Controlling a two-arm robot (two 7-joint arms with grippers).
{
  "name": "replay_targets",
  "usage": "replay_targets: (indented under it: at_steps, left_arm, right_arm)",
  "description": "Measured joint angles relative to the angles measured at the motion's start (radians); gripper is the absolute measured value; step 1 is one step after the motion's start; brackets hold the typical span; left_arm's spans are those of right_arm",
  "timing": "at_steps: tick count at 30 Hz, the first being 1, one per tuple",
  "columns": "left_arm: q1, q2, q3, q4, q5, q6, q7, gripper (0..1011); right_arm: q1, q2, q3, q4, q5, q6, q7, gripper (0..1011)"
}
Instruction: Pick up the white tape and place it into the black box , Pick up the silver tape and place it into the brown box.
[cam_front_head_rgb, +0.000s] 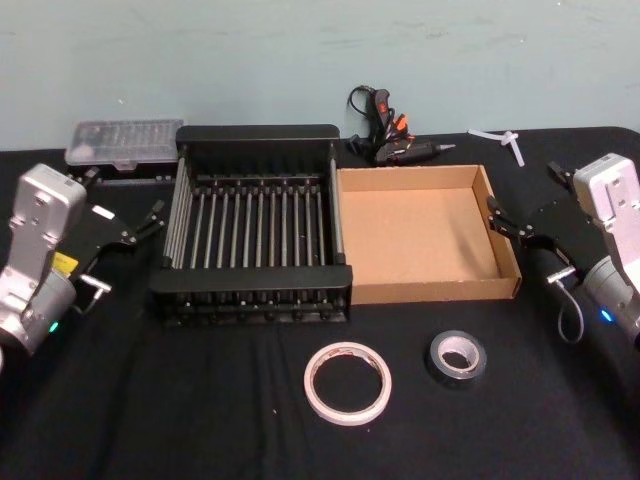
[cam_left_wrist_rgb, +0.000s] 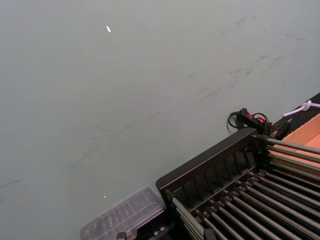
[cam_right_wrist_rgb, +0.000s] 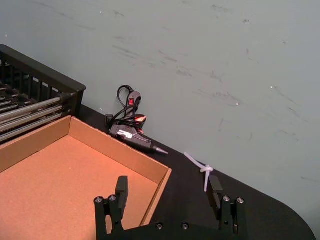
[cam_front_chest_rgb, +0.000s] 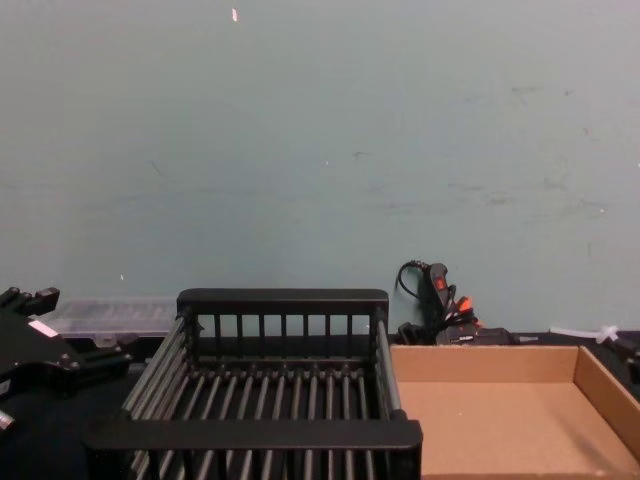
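Note:
The white tape (cam_front_head_rgb: 348, 383) lies flat on the black cloth near the front, with red marks on its core. To its right lies the smaller silver tape (cam_front_head_rgb: 457, 357). Behind them stand the black box (cam_front_head_rgb: 258, 136) and, touching its right side, the brown box (cam_front_head_rgb: 430, 291); nothing lies in either. My left gripper (cam_front_head_rgb: 143, 224) hovers open just left of the black box (cam_front_chest_rgb: 285, 300). On the other side my right gripper (cam_front_head_rgb: 513, 222) is open beside the brown box's right wall, its fingers (cam_right_wrist_rgb: 121, 187) spread over that box's corner (cam_right_wrist_rgb: 160, 177).
A clear plastic case (cam_front_head_rgb: 120, 143) sits at the back left. A black and orange glue gun (cam_front_head_rgb: 390, 135) lies behind the boxes against the wall, with a white plastic tie (cam_front_head_rgb: 505, 140) to its right. Bare black cloth surrounds the two tapes.

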Motion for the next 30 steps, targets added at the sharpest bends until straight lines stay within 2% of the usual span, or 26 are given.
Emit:
replay_targets:
  at_steps: [30]
  left_arm:
    - [0.000, 0.000, 0.000, 0.000, 0.000, 0.000, 0.000, 1001]
  right_arm:
    - [0.000, 0.000, 0.000, 0.000, 0.000, 0.000, 0.000, 1002]
